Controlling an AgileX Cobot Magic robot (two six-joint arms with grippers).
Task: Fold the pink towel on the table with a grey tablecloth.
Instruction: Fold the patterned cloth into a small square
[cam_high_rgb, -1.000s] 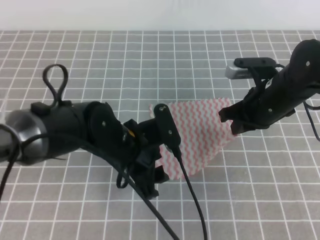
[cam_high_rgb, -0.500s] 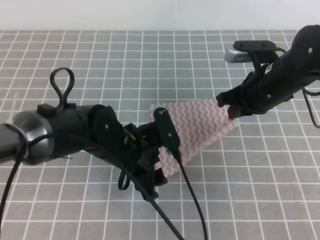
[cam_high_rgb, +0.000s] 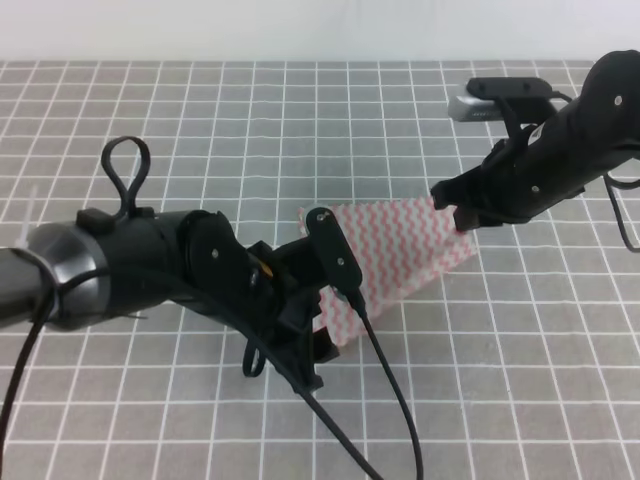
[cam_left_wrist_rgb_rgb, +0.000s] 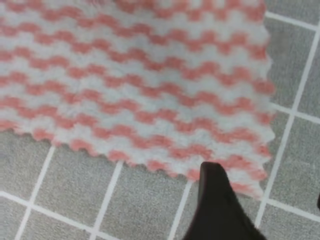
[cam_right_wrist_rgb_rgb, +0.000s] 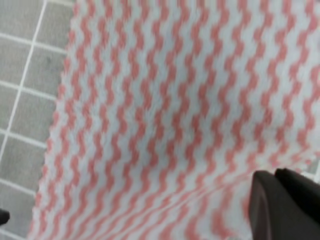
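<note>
The thin pink-and-white zigzag towel (cam_high_rgb: 400, 250) lies centre-right on the grey, white-gridded tabletop (cam_high_rgb: 300, 130). Its lower-right corner rides up, pinched in the right claw (cam_high_rgb: 462, 212) — probably for folding over. The left claw (cam_high_rgb: 325, 325) hovers over the lower-left corner; its jaws' state I cannot tell.

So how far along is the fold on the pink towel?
Done: fold only begun; the pink towel's right side is being doubled over on the grey tablecloth. In hand: the right gripper has the near right corner pinched and lifted, and the left gripper sits at the near left corner, grip unclear. Left: carry the corners across, lay the towel over itself, release.
</note>
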